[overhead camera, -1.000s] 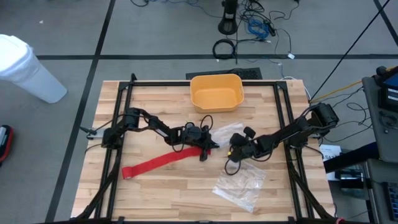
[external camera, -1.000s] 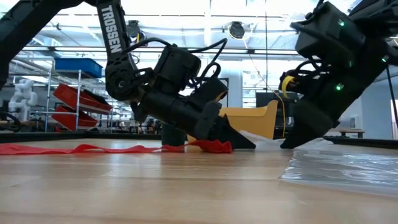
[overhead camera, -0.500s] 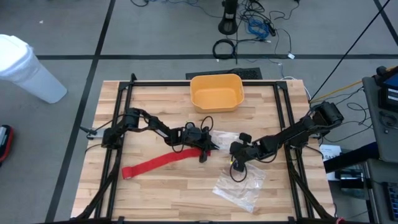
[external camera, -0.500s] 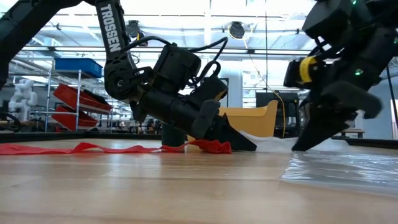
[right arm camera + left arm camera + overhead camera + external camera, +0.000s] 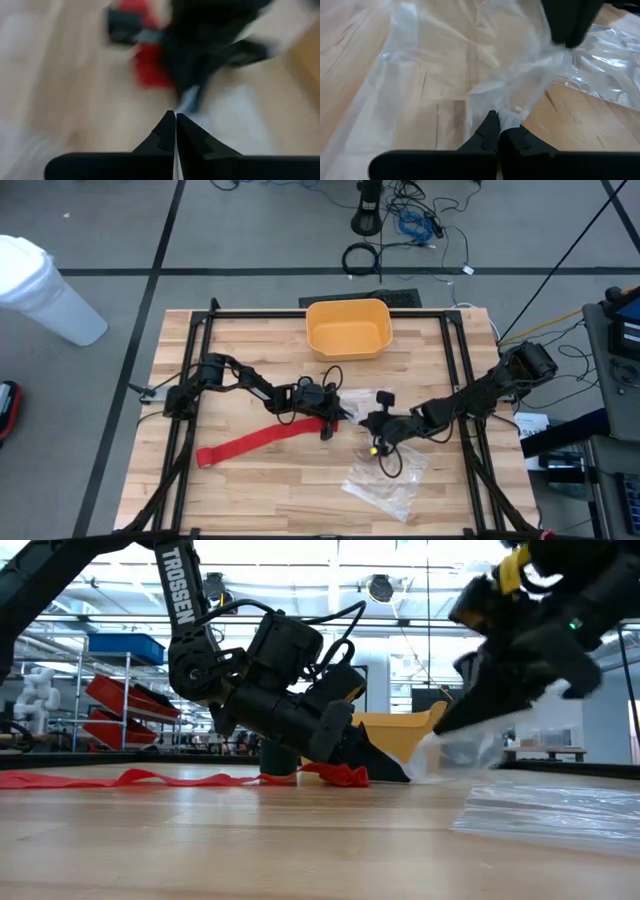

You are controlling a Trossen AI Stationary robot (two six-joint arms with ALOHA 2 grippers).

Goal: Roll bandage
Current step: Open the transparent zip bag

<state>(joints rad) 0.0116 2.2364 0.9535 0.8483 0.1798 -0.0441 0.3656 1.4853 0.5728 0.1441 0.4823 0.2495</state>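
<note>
Bandage: your red strip [image 5: 258,442] lies flat on the wooden table [image 5: 250,490], running from the left-front part up toward the middle; in the low view it shows as a long wavy band [image 5: 140,778] ending in a small bunched red lump right at the left gripper's tip.

Left gripper: you have it [image 5: 338,412] low at the table's middle, at the strip's inner end. Its fingers are pressed together with no gap in its own wrist view [image 5: 496,131]. From the low view [image 5: 385,768] the tip sits on the tabletop just beside the red lump; you cannot tell from these views whether any fabric is pinched.

Right gripper: you have it [image 5: 368,420] just right of the left gripper, the two tips near each other. Its fingers meet tip to tip in its wrist view [image 5: 175,120]. In the low view it hangs above the table with a thin clear film [image 5: 470,745] trailing at its tip; whether the film is actually pinched is unclear.

Plastic bag: a clear crinkled bag [image 5: 385,480] lies on the table in front of the right gripper, partly under its cable.

Bin: a yellow bin [image 5: 348,328] stands at the table's far edge, well apart from both grippers.
</note>
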